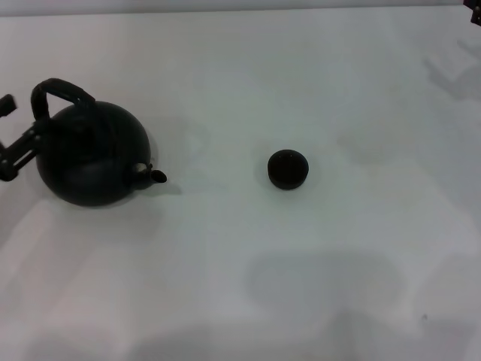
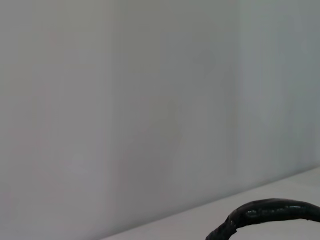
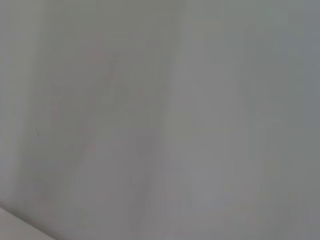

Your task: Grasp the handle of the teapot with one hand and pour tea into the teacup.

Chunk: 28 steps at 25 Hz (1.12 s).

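The teapot, a big round matte-black pot, stands on the white table at the left, its short spout pointing toward the teacup. Its arched handle rises over the top toward the far left; in the left wrist view a stretch of the handle shows low down. The teacup, a tiny black bowl, sits near the table's middle, well apart from the pot. My left gripper is at the pot's left side, open, one finger by the handle's base and one clear of the pot. My right gripper shows only as a dark bit at the far right corner.
The white table spreads out on all sides of the pot and cup. A pale wall fills the right wrist view and most of the left wrist view. Soft shadows lie on the table near the front.
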Each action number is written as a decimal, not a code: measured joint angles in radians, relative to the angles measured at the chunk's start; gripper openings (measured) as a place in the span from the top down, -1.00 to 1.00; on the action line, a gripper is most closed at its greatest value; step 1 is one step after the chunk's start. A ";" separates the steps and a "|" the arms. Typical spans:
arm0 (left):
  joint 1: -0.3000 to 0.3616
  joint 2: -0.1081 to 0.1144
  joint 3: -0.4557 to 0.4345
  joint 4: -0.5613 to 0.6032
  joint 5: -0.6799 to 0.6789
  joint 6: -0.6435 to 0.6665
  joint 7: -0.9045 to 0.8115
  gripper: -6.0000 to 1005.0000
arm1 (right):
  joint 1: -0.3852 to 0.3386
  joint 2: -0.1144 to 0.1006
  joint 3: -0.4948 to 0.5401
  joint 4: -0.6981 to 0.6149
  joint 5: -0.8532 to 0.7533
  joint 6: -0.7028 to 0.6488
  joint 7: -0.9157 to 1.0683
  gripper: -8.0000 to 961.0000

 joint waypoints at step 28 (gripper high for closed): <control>0.117 0.007 -0.446 -0.291 -0.476 0.116 0.268 -0.22 | -0.115 0.014 0.085 -0.151 0.202 0.212 -0.164 -0.76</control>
